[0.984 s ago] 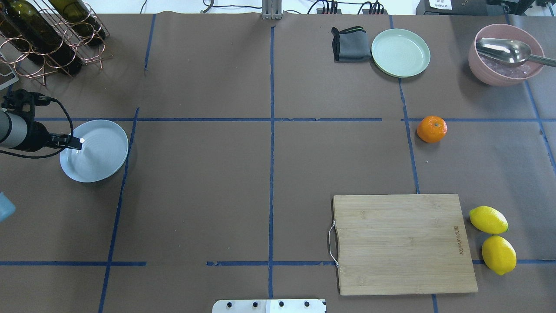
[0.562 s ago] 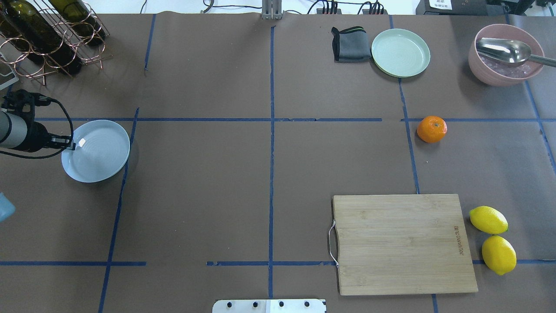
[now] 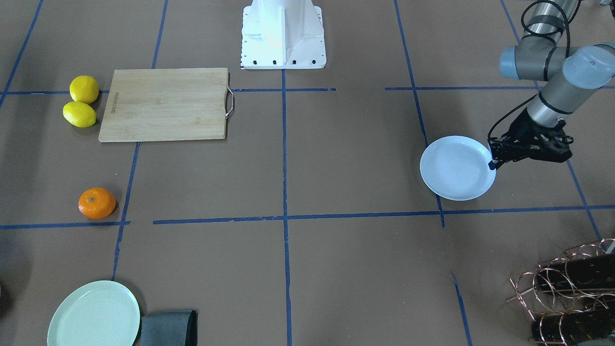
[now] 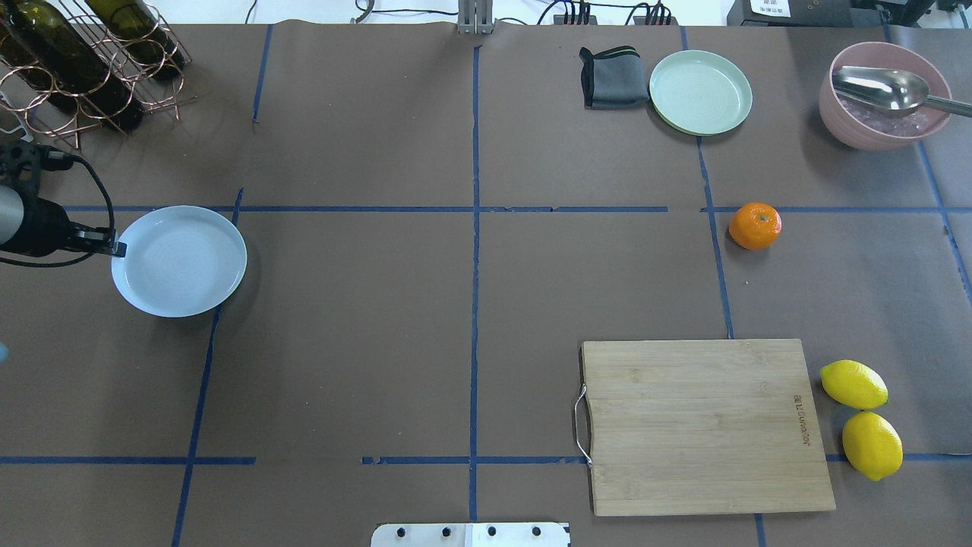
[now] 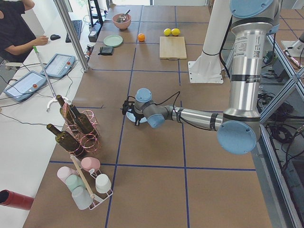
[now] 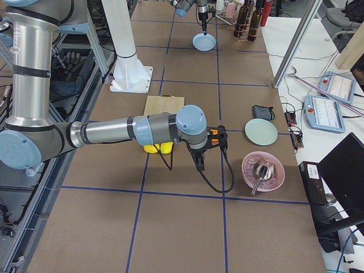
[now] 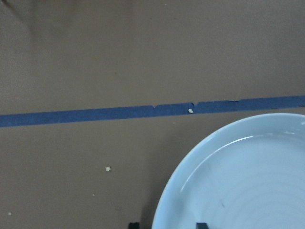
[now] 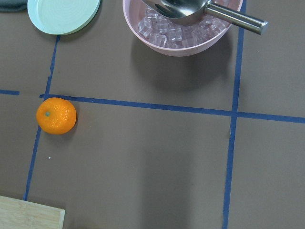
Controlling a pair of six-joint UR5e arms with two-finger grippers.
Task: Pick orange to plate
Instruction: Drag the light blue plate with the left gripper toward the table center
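Front-facing cam first: orange [image 3: 97,203] sits on the brown table [image 3: 336,158] next to a blue tape line. It's near the two lemons [image 3: 79,114] and the cutting board [image 3: 163,104], and way across from the plate [image 3: 456,168]. You can see the left gripper [image 3: 493,163] right at that plate's rim, on the side away from the orange. The mint-green plate [image 3: 93,315] and a grey cloth [image 3: 168,328] sit touching at the bottom edge.

Overhead: same deal, the plate [image 4: 179,260] is held up off the table by its rim. The orange [image 4: 755,226] is well apart from it, between the mint-green plate and the board.

Left side view: the near arm reaches low over the table and its gripper covers most of the plate.

Right side view: the right gripper [image 6: 199,166] points down near the pink bowl [image 6: 247,170]. Can't tell if its fingers are spread or closed.

Left wrist cam: two fingertips [image 7: 134,226] peek in at the bottom, nearly closed. One is outside the plate's rim and one over its inside, pinching it.

Right wrist cam: looks down on the orange [image 8: 56,115], plus the bowl with ice [image 8: 162,31] and a metal ladle [image 8: 228,16].
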